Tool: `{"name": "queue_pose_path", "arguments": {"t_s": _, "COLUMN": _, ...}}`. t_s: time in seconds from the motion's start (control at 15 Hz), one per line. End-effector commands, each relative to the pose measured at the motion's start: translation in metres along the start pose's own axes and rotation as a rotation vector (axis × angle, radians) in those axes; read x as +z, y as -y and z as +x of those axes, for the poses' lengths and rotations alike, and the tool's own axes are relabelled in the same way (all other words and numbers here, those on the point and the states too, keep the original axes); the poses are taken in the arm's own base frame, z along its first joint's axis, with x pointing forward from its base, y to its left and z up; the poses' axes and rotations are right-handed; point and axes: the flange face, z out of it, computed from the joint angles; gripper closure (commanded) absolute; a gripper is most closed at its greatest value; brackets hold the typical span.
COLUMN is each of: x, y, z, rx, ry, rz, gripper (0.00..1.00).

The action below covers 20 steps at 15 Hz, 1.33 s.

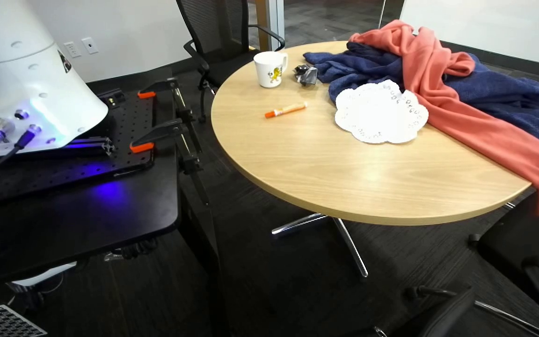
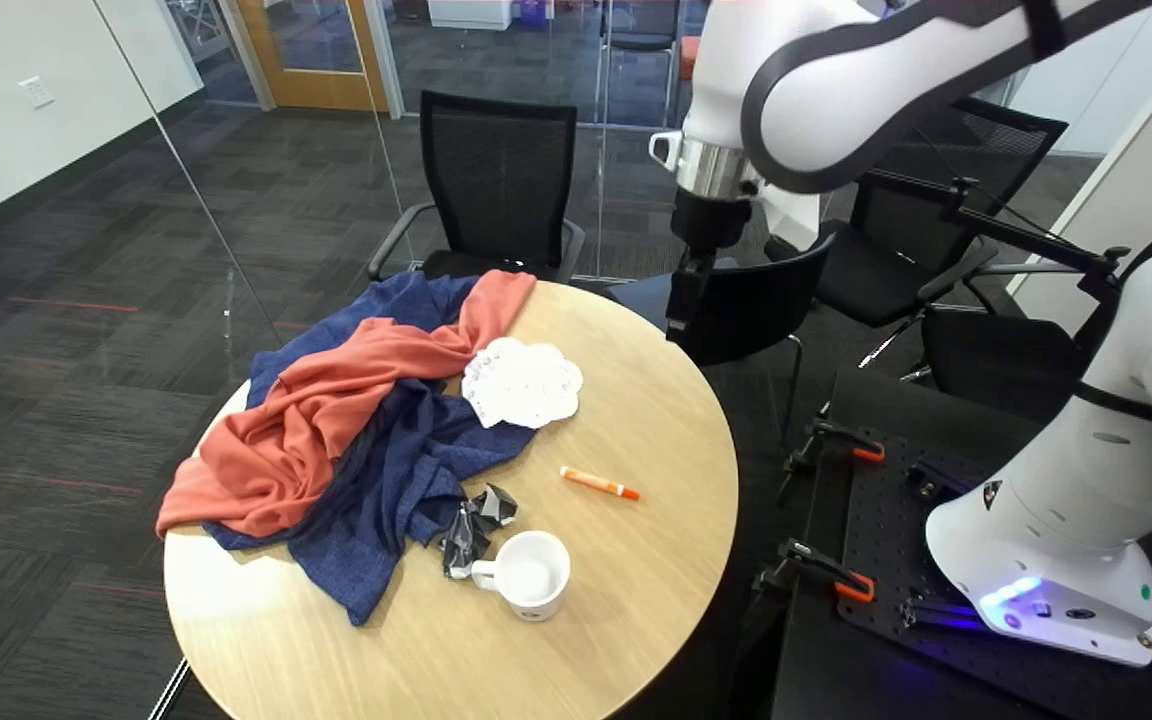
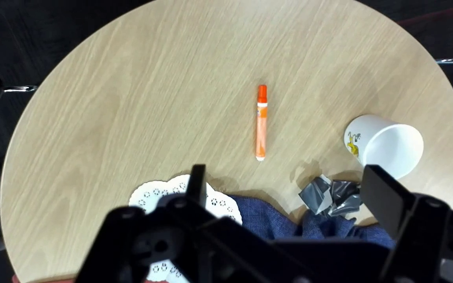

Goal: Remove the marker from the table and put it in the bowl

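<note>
The orange marker (image 1: 286, 110) lies flat on the round bench (image 1: 372, 173), in from the rim and apart from everything else there. A broad stretch of bare wood follows the curved edge from beside the white doily (image 1: 382, 112), past the marker, to the upright mug (image 2: 531, 572). Black crumpled wrapping (image 2: 463, 540) sits just beside the mug; the blue cloth (image 2: 391, 520) and coral cloth (image 2: 306, 420) take up the room on the opposite side.

The pincer (image 3: 285, 169) is released, spread wide in the wrist view; an exterior view shows it raised near the bench's edge, though I cannot tell how high. In an exterior view an end of the coral cloth drops past the rim, and metal legs (image 1: 351, 248) show beneath. The mug's yellow figure (image 1: 275, 75) shows there; an exterior view and the wrist view look down into the mug.
</note>
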Motion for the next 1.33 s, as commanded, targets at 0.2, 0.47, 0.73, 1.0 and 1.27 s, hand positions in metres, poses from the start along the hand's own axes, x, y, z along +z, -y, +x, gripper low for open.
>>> {"name": "queue_pose_path", "arguments": {"t_s": 0.2, "x": 0.074, "y": 0.021, "z": 0.053, "rx": 0.008, "ry": 0.072, "rz": -0.132, "gripper": 0.00}}
{"name": "queue_pose_path", "arguments": {"t_s": 0.47, "x": 0.112, "y": 0.023, "z": 0.080, "rx": 0.022, "ry": 0.161, "rz": -0.195, "gripper": 0.00}}
{"name": "queue_pose_path", "arguments": {"t_s": 0.73, "x": 0.147, "y": 0.023, "z": 0.104, "rx": 0.033, "ry": 0.224, "rz": -0.219, "gripper": 0.00}}
{"name": "queue_pose_path", "arguments": {"t_s": 1.0, "x": 0.177, "y": 0.029, "z": 0.122, "rx": 0.033, "ry": 0.269, "rz": -0.209, "gripper": 0.00}}
{"name": "queue_pose_path", "arguments": {"t_s": 1.27, "x": 0.202, "y": 0.039, "z": 0.130, "rx": 0.049, "ry": 0.289, "rz": -0.208, "gripper": 0.00}}
